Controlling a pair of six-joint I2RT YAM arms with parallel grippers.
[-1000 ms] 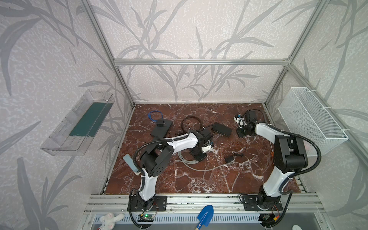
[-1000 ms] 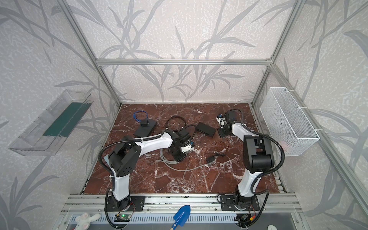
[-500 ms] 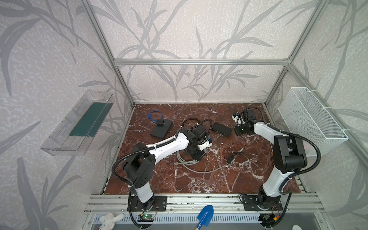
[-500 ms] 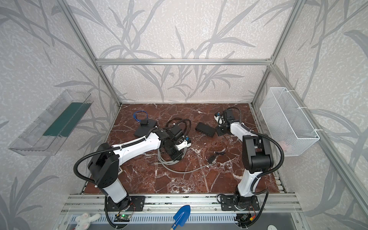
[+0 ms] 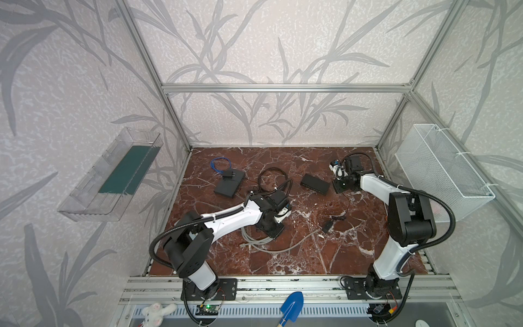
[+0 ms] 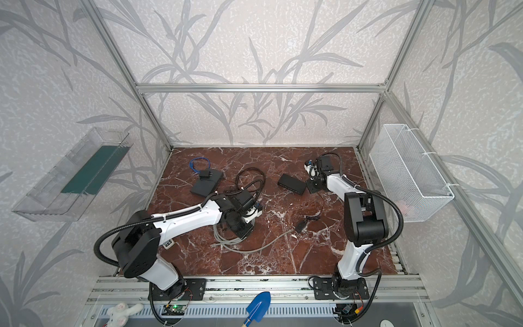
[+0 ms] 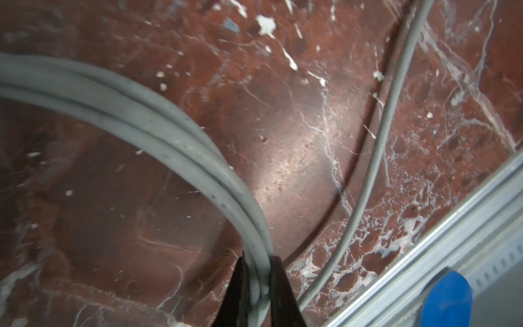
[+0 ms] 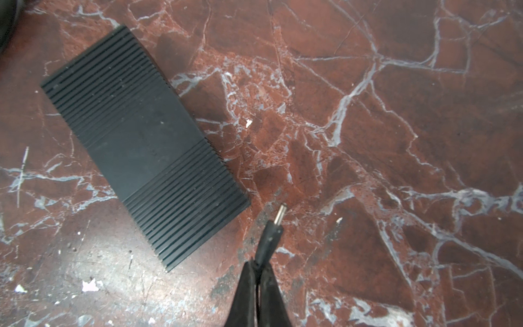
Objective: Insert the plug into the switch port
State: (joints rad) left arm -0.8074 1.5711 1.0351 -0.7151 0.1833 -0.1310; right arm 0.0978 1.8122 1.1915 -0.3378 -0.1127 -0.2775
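Note:
The switch [image 5: 315,183] [image 6: 292,183] is a small black oblong box lying flat at the back of the marble floor. In the right wrist view its ribbed top [image 8: 144,153] shows, and no sockets show. My right gripper [image 8: 259,266] [image 5: 339,185] is shut on the black plug [image 8: 273,229]. The plug's metal tip points past the switch's near corner, a little apart from it. My left gripper [image 7: 259,260] [image 5: 273,229] is at mid-floor, shut on a bundle of grey cable [image 7: 198,147].
A dark grey slab [image 5: 229,185] carrying a small black adapter [image 5: 227,175] lies at the back left, beside a blue cable loop [image 5: 220,164]. Black cable loops [image 5: 271,178] and another small black adapter [image 5: 327,226] lie mid-floor. A wire basket [image 5: 441,170] hangs on the right wall.
My left arm has swung its elbow out to the left and drawn the gripper slightly left and nearer, grey cable still in it. The right gripper has barely moved.

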